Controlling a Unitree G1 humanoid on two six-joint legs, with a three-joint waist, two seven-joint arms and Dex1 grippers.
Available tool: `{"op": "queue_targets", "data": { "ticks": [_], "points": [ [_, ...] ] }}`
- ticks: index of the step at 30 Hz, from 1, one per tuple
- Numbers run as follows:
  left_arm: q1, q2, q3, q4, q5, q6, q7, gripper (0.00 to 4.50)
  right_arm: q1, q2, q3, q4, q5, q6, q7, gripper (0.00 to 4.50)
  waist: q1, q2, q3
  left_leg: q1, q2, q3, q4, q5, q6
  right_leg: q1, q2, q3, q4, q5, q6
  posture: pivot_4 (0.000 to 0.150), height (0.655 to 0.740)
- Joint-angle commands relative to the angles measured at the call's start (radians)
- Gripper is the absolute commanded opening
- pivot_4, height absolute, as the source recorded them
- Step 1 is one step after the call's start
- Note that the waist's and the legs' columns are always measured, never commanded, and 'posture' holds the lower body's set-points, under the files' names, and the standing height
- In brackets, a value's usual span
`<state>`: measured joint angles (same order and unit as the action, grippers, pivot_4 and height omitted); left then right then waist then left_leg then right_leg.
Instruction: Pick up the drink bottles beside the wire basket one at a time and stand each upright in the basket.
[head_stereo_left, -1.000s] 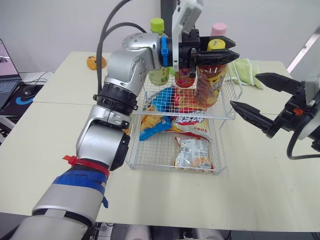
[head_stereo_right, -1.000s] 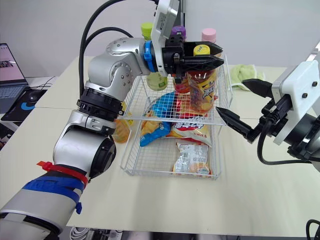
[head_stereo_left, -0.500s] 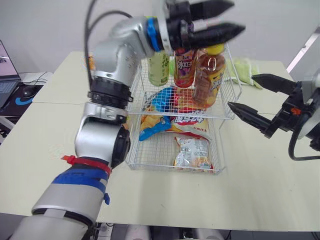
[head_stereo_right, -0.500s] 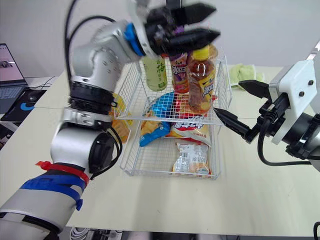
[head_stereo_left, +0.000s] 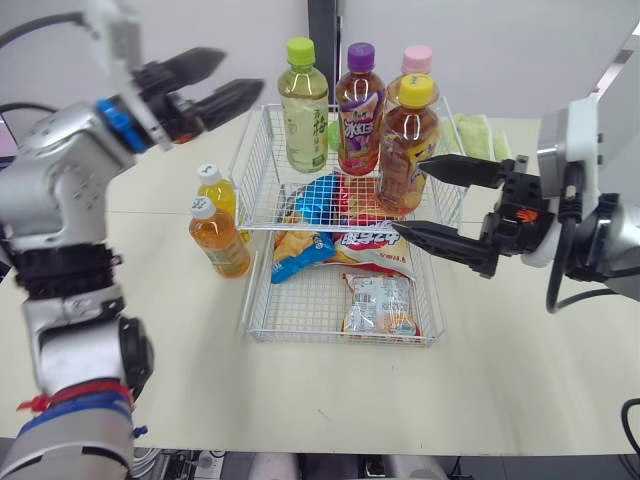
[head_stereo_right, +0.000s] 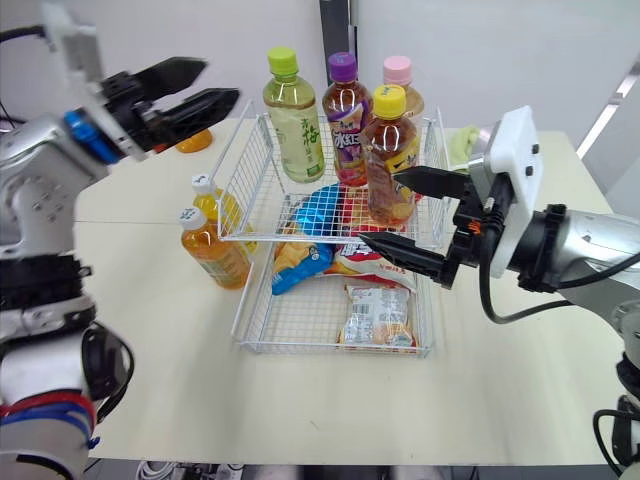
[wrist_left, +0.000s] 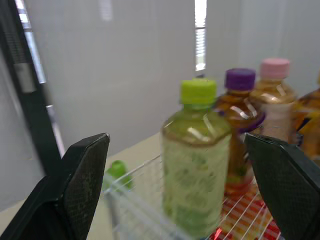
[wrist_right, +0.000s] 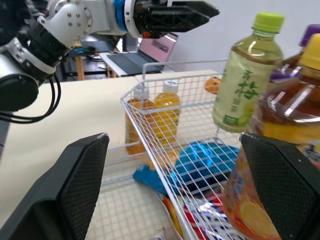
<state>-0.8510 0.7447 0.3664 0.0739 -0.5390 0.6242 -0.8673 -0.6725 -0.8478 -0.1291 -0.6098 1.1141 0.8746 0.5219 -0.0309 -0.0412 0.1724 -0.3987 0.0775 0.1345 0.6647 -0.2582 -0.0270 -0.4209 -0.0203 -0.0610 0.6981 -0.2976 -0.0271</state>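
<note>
Bottles: 4 in, 2 still out. L gripper (head_stereo_left: 243, 72) had the yellow-cap bottle (head_stereo_left: 408, 145) clamped over the wire basket (head_stereo_left: 252, 175) a sec ago. Now it's let go and swung back out to the left, fingers wide apart, nothing in them. With the arm gone, 2 white-cap orange bottles (head_stereo_left: 220, 235) show standing on the table (head_stereo_left: 500, 360) just beside the basket's left wall; prob. next to go in. Top tier, left to right: green-cap bottle (head_stereo_left: 303, 105), purple-cap bottle (head_stereo_left: 359, 108), pink-cap bottle (head_stereo_left: 413, 70) at the back and the yellow-cap one in front, all roughly upright, so that drop looks done. R gripper (head_stereo_left: 407, 194) has come in close at the basket's right side, fingers spread wide, empty; can't tell if it touches anything. Labels: green-cap bottle reads 梅 in the R wrist view. Purple-cap label has white characters, 冰红. Those on the snack bags (head_stereo_left: 380, 305) in the lower tier are too small to read.
</note>
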Motion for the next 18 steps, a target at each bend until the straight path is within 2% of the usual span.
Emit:
{"op": "queue_targets", "data": {
  "ticks": [1,4,9,14,18],
  "points": [
    [0.187,0.037,0.186,-0.187,-0.044,0.026,0.085,4.46,-0.075,0.047,0.060,0.055,-0.070,-0.058,0.078,4.50,0.002,0.000,0.000,0.000,0.000,0.000,0.000,0.000,0.000,0.000,0.000,0.000,0.000,0.000,0.000,0.150,0.7400],
    [0.419,0.034,0.332,-0.299,-0.077,0.056,0.109,4.46,-0.118,0.092,0.102,0.103,-0.110,-0.081,0.139,4.50,0.002,-0.001,-0.001,0.000,0.000,0.000,0.001,0.000,0.000,0.001,0.000,0.000,0.000,0.000,0.000,0.150,0.7400],
    [0.802,-0.054,0.541,-0.509,-0.211,0.152,0.139,4.46,-0.165,0.138,0.145,0.166,-0.165,-0.107,0.229,4.50,0.002,-0.003,-0.002,0.000,0.000,-0.001,0.001,0.000,0.000,0.001,-0.001,-0.001,0.000,0.000,0.000,0.150,0.7400],
    [1.058,-0.165,0.601,-0.688,-0.328,0.176,0.192,4.46,-0.184,0.167,0.155,0.205,-0.210,-0.119,0.282,4.50,0.009,-0.005,-0.003,0.001,0.000,-0.003,0.001,0.000,0.001,0.004,-0.001,-0.002,0.000,0.000,0.000,0.150,0.7400],
    [1.124,-0.191,0.575,-0.721,-0.350,0.128,0.224,4.46,-0.193,0.181,0.157,0.229,-0.244,-0.128,0.311,4.50,0.008,-0.006,-0.004,0.005,0.000,-0.006,0.000,-0.002,0.004,0.009,-0.001,-0.004,0.000,0.000,0.000,0.150,0.7400]
  ]
}}
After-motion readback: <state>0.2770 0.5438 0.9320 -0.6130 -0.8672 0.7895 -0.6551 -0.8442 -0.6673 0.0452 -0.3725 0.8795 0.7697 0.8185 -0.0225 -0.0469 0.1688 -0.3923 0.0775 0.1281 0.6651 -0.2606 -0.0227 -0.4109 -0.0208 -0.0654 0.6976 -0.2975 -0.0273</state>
